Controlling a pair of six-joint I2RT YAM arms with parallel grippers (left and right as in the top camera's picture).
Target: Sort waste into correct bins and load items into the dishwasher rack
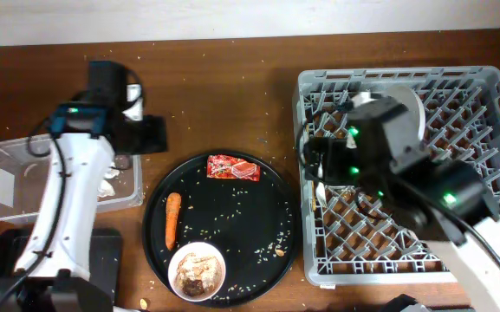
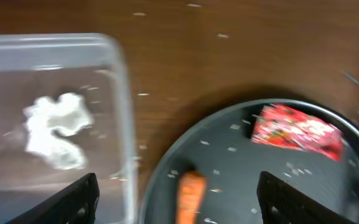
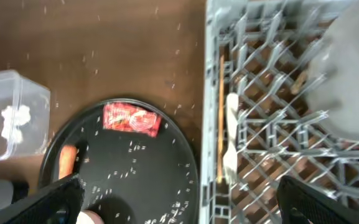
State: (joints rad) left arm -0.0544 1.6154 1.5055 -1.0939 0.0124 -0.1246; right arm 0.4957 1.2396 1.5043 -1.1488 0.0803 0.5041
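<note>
Ahead of the black-fingered left gripper (image 2: 178,186), a red snack wrapper (image 2: 297,132) with white marks and an orange carrot (image 2: 190,193) lie on the round black tray (image 2: 229,163) speckled with pale crumbs, the tissue (image 2: 55,130) is white, and the dishwasher rack (image 1: 388,76) is grey criss-cross.

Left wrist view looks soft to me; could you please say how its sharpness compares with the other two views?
Left wrist view: smeared, the red wrapper, tissue and carrot all soft-edged. Right wrist view: milder blur, the white plate at right a pale haze. Overhead view: sharp and evenly lit, single crumbs distinct.
</note>
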